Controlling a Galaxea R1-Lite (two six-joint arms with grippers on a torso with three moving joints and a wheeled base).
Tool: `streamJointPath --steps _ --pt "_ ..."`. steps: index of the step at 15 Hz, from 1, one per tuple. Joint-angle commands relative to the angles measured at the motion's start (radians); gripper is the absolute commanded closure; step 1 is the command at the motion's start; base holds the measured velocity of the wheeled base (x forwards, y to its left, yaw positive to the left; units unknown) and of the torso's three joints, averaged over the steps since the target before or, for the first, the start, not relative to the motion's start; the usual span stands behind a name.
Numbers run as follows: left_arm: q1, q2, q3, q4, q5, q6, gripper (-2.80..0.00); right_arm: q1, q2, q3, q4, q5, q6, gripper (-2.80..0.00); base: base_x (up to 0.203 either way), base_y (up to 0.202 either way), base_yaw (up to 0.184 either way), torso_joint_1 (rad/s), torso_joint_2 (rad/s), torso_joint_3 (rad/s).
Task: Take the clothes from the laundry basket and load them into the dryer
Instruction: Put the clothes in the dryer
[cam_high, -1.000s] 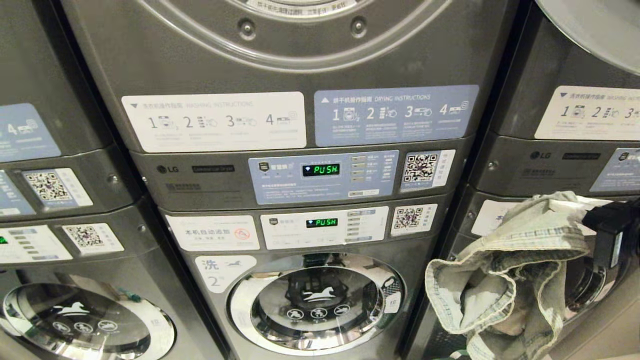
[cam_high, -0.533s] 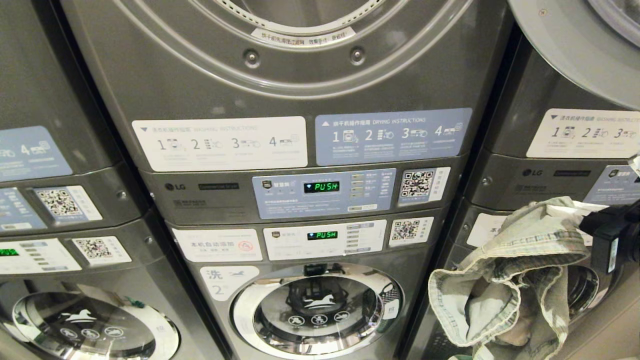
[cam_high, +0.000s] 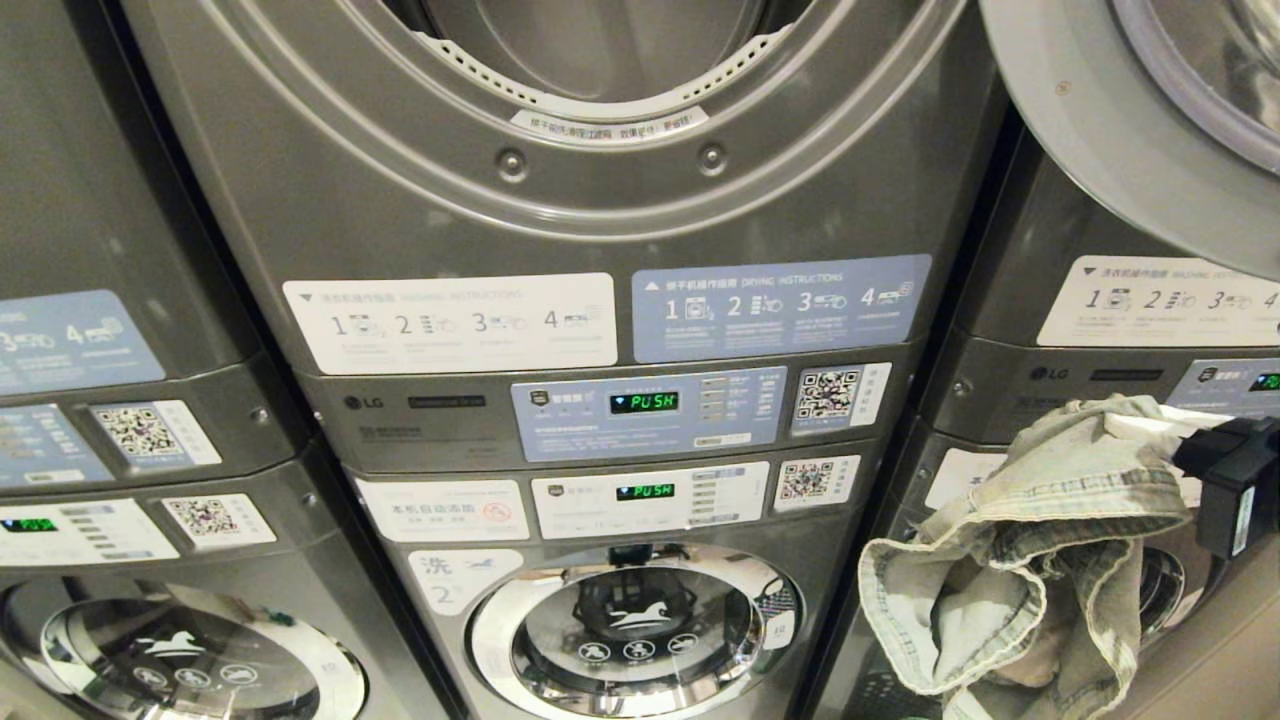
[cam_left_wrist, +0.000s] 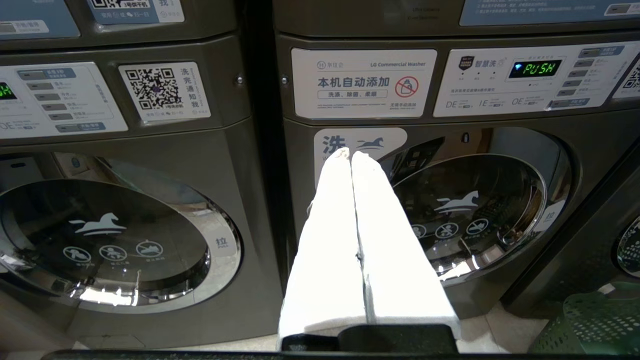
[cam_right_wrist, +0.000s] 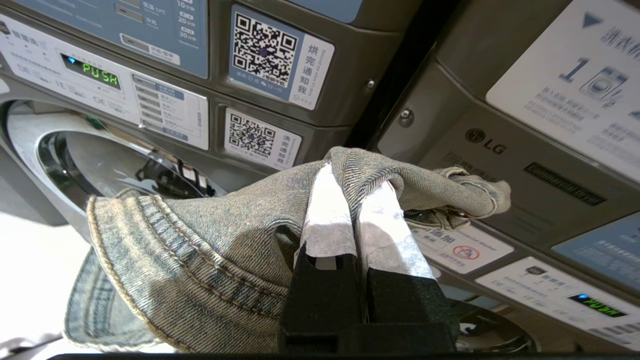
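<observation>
A faded denim garment hangs bunched at the lower right of the head view, in front of the right-hand machine stack. My right gripper is shut on a fold of this denim, and its white-padded fingertips are buried in the cloth. Its black body shows at the right edge. The dryer's round opening gapes at the top centre, with its door swung open to the right. My left gripper is shut and empty, parked low before the centre washer. A corner of the green laundry basket sits on the floor.
Below the dryer are two control panels showing "PUSH" and a washer with a closed glass door. More grey machine stacks stand close on the left and right. The open dryer door overhangs the right stack.
The whole head view has slid downward as the camera rose, bringing the dryer opening into sight at the top. The denim and right gripper kept their place in the picture.
</observation>
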Motion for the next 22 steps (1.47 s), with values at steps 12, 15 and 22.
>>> streamJointPath --steps 12,15,22 --pt "0.001 0.0 0.002 0.0 0.0 0.002 0.0 0.001 -0.025 0.024 -0.002 0.007 -0.02 0.0 0.0 0.0 0.0 0.118 -0.23 -0.119" --pt "0.001 0.0 0.002 0.0 0.0 0.002 0.0 0.002 -0.025 0.027 -0.002 0.008 -0.02 0.0 0.0 0.0 0.0 0.082 -0.16 -0.081" --pt "0.001 0.0 0.001 0.0 -0.002 0.002 0.0 0.001 -0.022 0.013 -0.002 0.007 -0.018 0.0 0.0 0.0 0.0 0.074 -0.14 -0.073"
